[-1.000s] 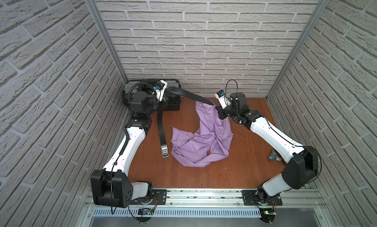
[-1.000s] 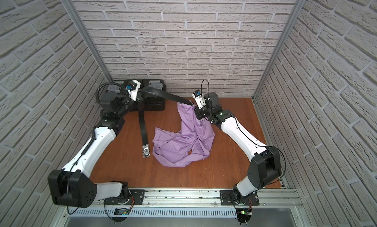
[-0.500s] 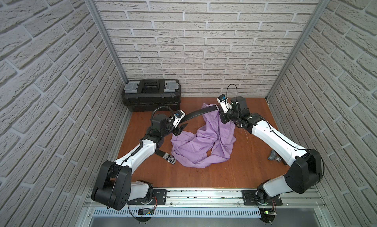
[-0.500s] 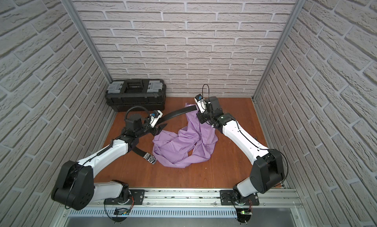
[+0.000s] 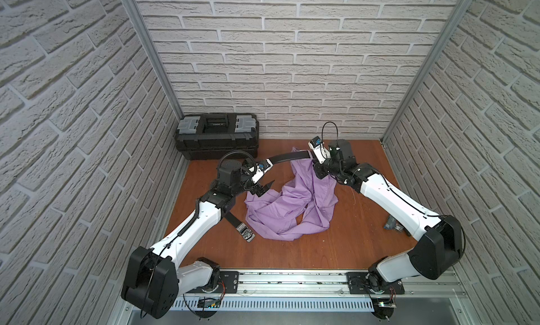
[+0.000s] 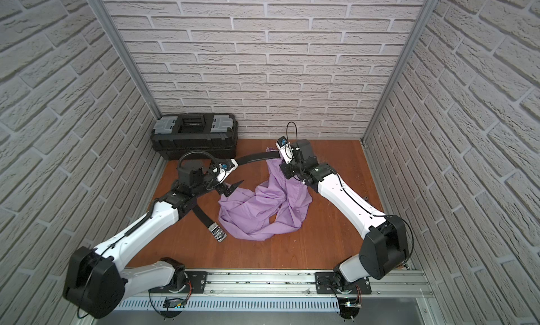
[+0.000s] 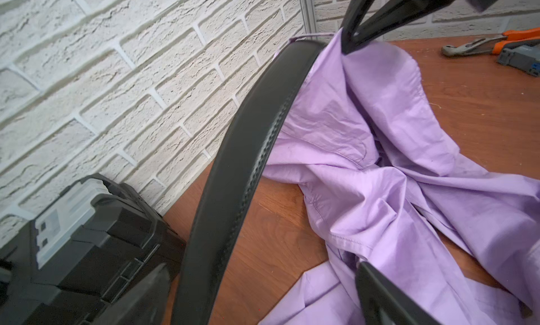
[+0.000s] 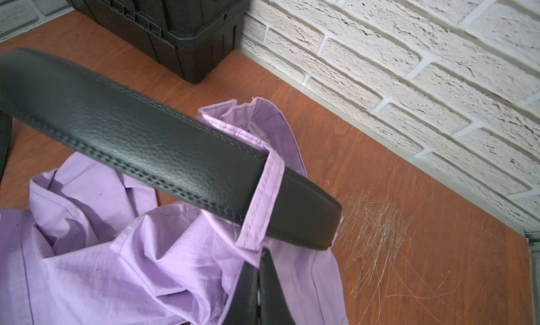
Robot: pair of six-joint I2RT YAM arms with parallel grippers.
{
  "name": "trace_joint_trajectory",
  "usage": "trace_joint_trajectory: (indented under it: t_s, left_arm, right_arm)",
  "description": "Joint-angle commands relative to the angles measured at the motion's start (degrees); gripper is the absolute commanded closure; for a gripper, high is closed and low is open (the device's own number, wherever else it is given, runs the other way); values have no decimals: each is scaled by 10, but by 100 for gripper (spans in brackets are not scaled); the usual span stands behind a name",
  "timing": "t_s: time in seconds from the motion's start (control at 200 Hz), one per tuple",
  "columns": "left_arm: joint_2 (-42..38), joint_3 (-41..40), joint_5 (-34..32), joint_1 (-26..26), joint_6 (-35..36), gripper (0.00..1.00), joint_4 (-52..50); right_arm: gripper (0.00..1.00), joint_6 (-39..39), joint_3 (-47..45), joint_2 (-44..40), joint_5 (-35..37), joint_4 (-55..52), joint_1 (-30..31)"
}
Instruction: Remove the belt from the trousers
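Pinching the trousers (image 5: 295, 203) waistband with right tool (image 8: 263, 262) clenched. Left tool (image 5: 264, 188) is gaping, belt (image 5: 287, 157) running between its fingers, tip sitting in one loop (image 8: 260, 197). I'm aiming to close near that loop and pull straight along the strap.

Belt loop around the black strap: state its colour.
Lilac-purple, like the trousers. The belt loop shows best in the right wrist view.

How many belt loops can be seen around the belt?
1. A lilac loop wraps the belt near its tip, beside the right end effector, shut on the trousers. More may be hidden in crumpled cloth.
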Motion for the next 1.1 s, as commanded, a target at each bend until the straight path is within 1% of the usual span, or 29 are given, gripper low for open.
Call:
trace_joint_trajectory:
  t_s: [0.0,0.09,0.14,0.26,0.305,0.365,0.455,0.515,0.645,0.705,0.795,0.835,0.895,0.965,1.095]
  left_arm:
    - [-24,23,-26,-17,36,2,-22]
    - [-28,44,-42,-36,51,2,-26]
    - [-18,62,-62,-49,68,2,-29]
    - [43,135,-143,-92,147,2,-66]
    - [73,164,-156,-101,183,2,-89]
    - [103,180,-159,-110,221,2,-78]
    - [141,179,-149,-114,258,2,-24]
    - [173,195,-142,-117,278,2,-10]
    - [257,270,-128,-117,296,2,-27]
    - [285,287,-131,-118,288,2,4]
    - [314,303,-115,-128,281,3,47]
    - [327,318,-117,-135,284,6,49]
    - [344,342,-131,-148,289,13,42]
    - [352,355,-140,-158,292,27,39]
    - [343,344,-139,-165,288,56,41]
  right_arm:
    - [98,3,-9,-23,4,12,5]
    - [98,5,-11,-22,4,10,5]
    - [98,7,-13,-24,3,10,5]
    - [98,14,-19,-27,-2,11,5]
    - [98,18,-22,-28,-8,14,5]
    - [98,23,-25,-27,-20,17,5]
    - [98,26,-21,-24,-26,18,5]
    - [98,27,-19,-24,-30,16,5]
    - [98,31,-19,-28,-37,15,5]
    - [98,36,-17,-30,-39,9,5]
    - [98,34,-22,-32,-48,3,5]
    - [98,34,-25,-32,-41,4,5]
    - [98,36,-25,-33,-36,1,5]
    - [98,41,-27,-38,-31,5,5]
    - [98,34,-28,-43,-19,6,4]
